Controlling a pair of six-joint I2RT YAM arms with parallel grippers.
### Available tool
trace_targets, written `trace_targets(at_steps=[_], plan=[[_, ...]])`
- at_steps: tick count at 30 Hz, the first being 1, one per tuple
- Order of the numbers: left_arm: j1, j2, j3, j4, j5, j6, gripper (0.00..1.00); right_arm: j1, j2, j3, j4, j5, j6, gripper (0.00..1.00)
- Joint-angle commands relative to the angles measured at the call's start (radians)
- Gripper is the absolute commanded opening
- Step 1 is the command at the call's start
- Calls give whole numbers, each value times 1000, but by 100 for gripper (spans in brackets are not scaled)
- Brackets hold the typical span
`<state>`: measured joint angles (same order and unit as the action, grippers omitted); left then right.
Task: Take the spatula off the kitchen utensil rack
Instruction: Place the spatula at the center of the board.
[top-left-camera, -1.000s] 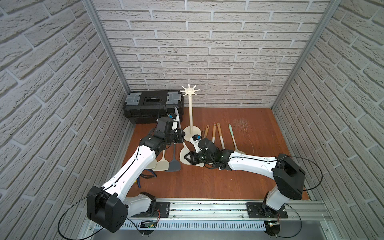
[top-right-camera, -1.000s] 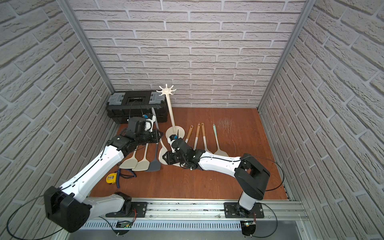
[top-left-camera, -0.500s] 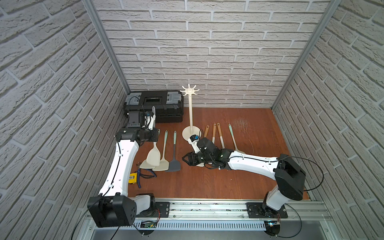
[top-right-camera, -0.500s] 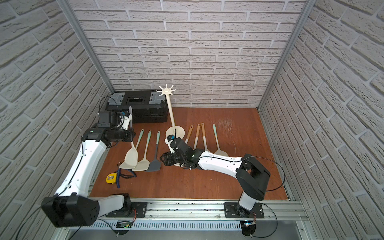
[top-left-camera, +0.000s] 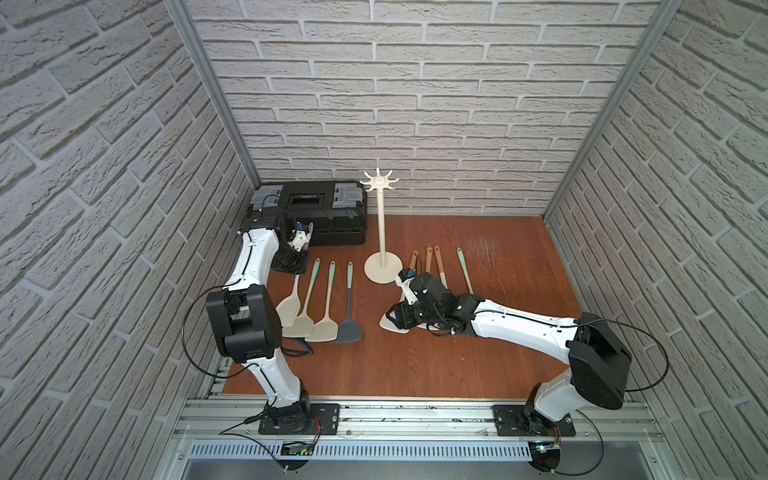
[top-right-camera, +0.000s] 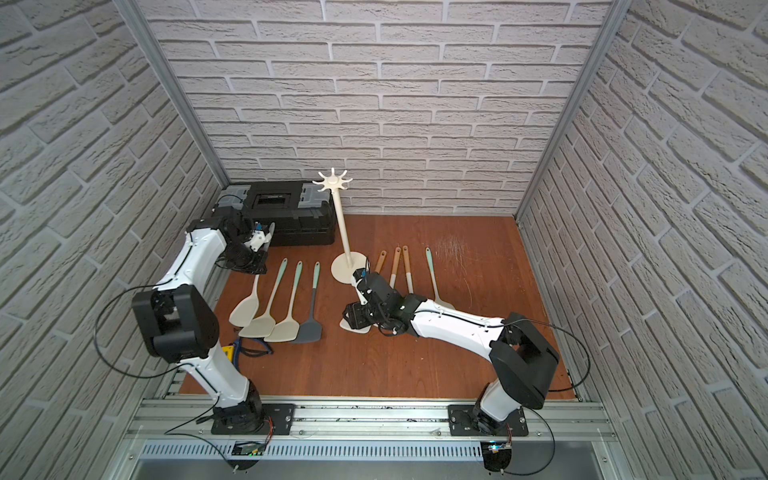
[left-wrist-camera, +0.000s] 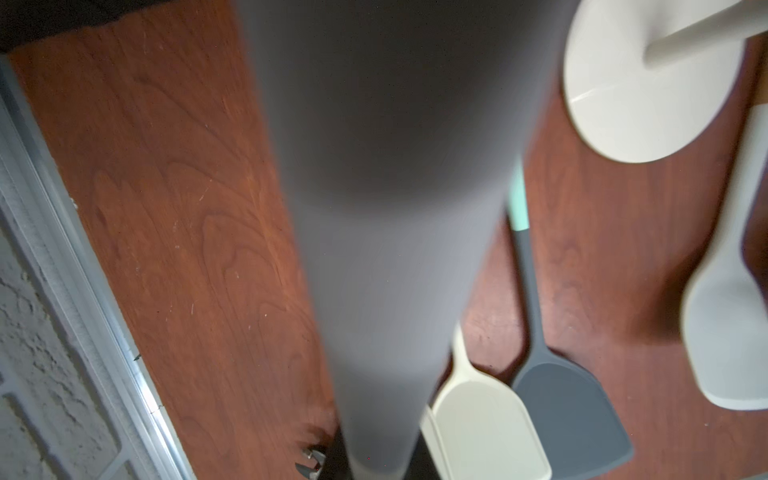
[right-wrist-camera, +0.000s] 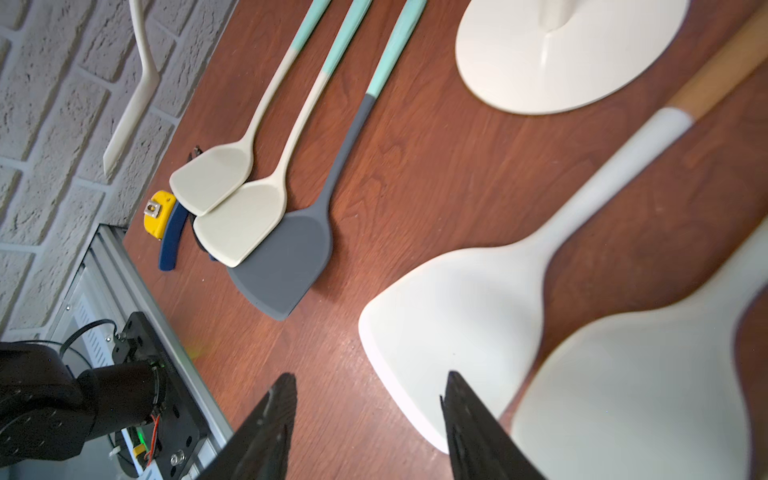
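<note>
Right gripper (right-wrist-camera: 369, 376): jaws apart, empty, low over cream spatula (right-wrist-camera: 449, 316). Spatula lies flat on table (top-left-camera: 415, 365), just beside rack (top-left-camera: 381, 232) base; hooks bare. Judgement: retreat straight up, since a sideways swing risks nudging blade or base. Left gripper (top-left-camera: 306, 231): closed, light-coloured spatula held by its handle, by toolbox (top-left-camera: 324, 212).

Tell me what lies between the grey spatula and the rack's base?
Bare wood only, from grey spatula to rack base, per right wrist view.
</note>
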<state>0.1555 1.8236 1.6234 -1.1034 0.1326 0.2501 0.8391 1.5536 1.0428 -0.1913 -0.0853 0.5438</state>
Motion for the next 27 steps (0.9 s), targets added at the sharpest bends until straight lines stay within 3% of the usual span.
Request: trace_targets(at_steps=[1,9,16,27], plan=[[13,83,60,-71,-106,24,0,-39,-47,1,-43,30,-43,58],[46,178,65,-10,-163,-9,0,-116,-16,6,-33,-11,-32,58],[107,210,44,52,-142,-68,0,-124,22,23,-30,-33,-25,58],[108,306,67,57,-163,-54,3,-127,12,2,-29,-14,-13,58]])
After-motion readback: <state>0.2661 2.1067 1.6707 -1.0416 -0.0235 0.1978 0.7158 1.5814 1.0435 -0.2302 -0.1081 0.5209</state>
